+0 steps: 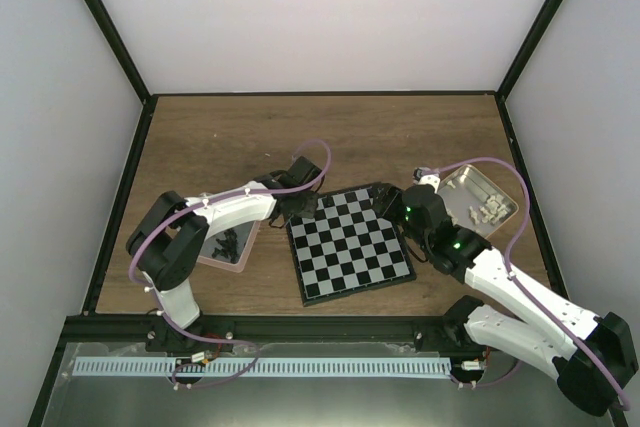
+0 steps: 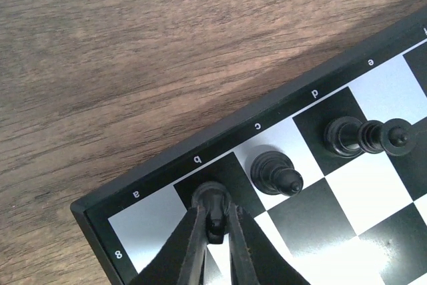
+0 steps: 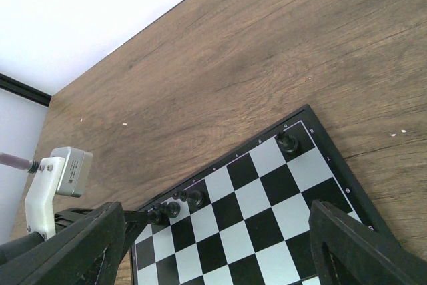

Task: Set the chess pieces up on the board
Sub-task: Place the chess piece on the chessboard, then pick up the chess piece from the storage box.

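The board [image 1: 350, 244] lies in the middle of the table, between the arms. My left gripper [image 2: 217, 231] is at its far left corner, shut on a black chess piece [image 2: 215, 206] that stands on the dark square by the letter b. Beside it in the same back row stand a black piece [image 2: 273, 171] and a taller black piece [image 2: 347, 137]. Another black piece [image 3: 288, 142] stands on the far right corner square. My right gripper [image 3: 220, 245] hangs open above the board's right side with nothing between its fingers.
A pink-rimmed tray [image 1: 243, 255] with black pieces sits left of the board under the left arm. A metal tin [image 1: 505, 187] holding several whitish pieces is at the back right. Bare wooden table [image 1: 320, 137] stretches beyond the board to the far wall.
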Action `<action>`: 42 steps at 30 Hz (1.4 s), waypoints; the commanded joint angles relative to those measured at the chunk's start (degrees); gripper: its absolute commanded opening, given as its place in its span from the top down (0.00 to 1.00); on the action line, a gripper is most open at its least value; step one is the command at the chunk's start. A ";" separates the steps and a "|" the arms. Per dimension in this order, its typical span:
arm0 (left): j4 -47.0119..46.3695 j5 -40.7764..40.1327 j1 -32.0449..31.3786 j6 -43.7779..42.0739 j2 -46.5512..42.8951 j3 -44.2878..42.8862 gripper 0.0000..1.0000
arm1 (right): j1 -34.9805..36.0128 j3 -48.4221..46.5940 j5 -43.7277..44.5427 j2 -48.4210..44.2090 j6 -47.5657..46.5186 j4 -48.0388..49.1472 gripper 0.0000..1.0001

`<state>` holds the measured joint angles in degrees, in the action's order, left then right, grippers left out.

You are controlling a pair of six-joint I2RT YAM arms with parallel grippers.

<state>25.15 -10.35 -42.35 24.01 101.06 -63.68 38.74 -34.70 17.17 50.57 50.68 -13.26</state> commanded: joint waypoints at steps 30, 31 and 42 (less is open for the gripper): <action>4.02 0.05 0.30 1.64 -6.32 -1.41 0.73 | -0.24 0.62 0.85 -1.87 0.92 0.30 0.23; 4.93 -0.78 0.39 2.10 -7.05 -1.33 0.73 | -0.19 0.71 0.73 -1.94 0.99 0.30 0.23; 14.09 -10.08 8.60 15.31 -24.20 10.52 0.56 | -0.24 0.52 0.16 -1.63 0.72 0.58 0.23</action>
<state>34.15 -16.95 -36.64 33.17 82.41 -57.78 38.74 -33.87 16.78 49.10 50.70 -13.28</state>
